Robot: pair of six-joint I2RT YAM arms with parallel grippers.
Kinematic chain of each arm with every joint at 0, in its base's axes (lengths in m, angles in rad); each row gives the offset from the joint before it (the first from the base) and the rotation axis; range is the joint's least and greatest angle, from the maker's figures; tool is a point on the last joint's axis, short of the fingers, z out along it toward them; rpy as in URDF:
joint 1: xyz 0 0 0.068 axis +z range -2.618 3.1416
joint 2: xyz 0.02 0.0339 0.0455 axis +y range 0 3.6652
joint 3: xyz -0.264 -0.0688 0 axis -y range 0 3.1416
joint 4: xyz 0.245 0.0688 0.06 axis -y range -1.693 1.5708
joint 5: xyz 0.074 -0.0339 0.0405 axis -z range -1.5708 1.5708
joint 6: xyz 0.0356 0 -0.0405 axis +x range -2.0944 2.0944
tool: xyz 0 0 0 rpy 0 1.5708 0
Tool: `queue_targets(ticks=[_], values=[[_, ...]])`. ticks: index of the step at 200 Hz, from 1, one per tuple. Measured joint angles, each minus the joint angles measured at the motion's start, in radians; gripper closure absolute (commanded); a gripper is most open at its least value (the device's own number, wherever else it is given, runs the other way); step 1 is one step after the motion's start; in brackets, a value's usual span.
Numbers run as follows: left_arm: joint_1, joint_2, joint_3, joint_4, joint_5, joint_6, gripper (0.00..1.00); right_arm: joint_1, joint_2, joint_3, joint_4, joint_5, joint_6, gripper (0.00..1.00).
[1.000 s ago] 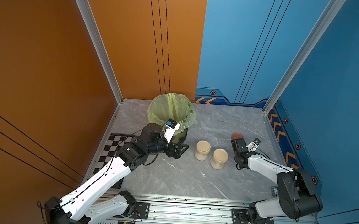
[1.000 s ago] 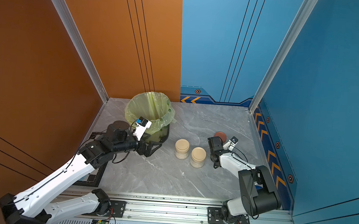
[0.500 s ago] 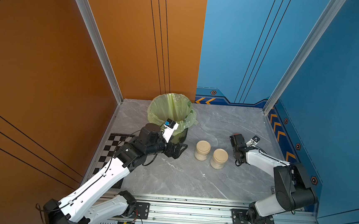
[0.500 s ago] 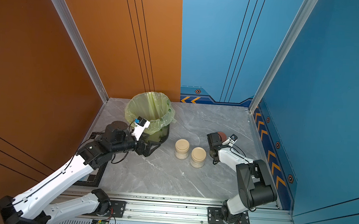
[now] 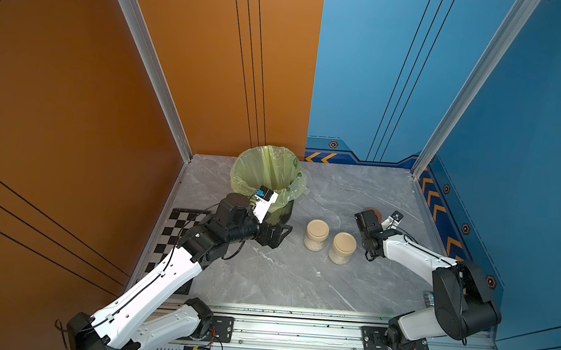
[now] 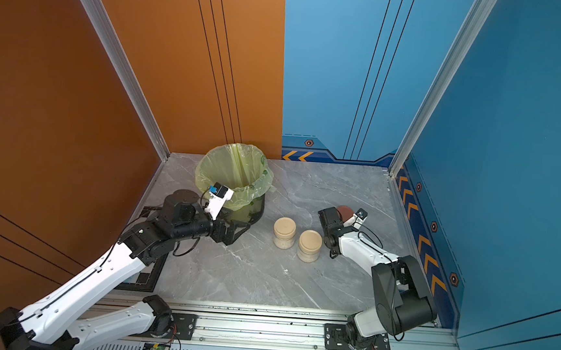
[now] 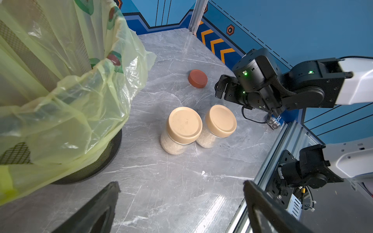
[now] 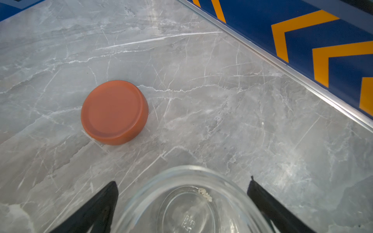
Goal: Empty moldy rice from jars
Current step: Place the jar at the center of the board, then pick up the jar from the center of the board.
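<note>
Two jars [image 5: 317,234] [image 5: 343,247] with beige lids stand side by side mid-table, moldy rice [image 7: 171,146] showing through their clear walls; both top views show them. A third jar [image 8: 189,201], lidless and clear, stands on the table with only a few grains [image 8: 205,195] inside. My right gripper [image 8: 182,181] is open around it, both fingers clear of the glass. The reddish-brown lid [image 8: 114,112] lies flat just beyond. My left gripper [image 7: 181,185] is open with nothing in it, raised beside the bin and left of the beige-lidded jars.
A dark mesh bin [image 5: 267,171] lined with a green bag stands at the back left, close to my left wrist. A checkerboard mat [image 5: 174,229] lies along the left wall. A small silvery object [image 7: 274,124] sits by the right edge rail.
My right gripper's jaws have opened wide and let go of the clear jar; its wrist shifted slightly toward the middle. The left arm has barely moved.
</note>
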Motion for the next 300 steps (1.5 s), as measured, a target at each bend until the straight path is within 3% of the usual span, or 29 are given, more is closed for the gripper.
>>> queue_targets(ticks=[89,154,237,300], values=[[0.003,0.000,0.000,0.000,0.000,0.000,0.02,0.021,-0.145,0.053,-0.147,-0.001,0.032,0.00],[0.016,-0.001,0.000,0.000,0.000,0.000,0.02,0.036,-0.166,0.209,-0.316,-0.051,-0.131,0.00],[0.039,-0.039,-0.047,-0.002,0.004,0.000,0.02,0.061,-0.172,0.478,-0.568,-0.343,-0.415,0.00],[0.047,-0.047,-0.047,-0.039,0.055,0.008,0.02,0.162,-0.047,0.615,-0.727,-0.541,-0.534,0.00]])
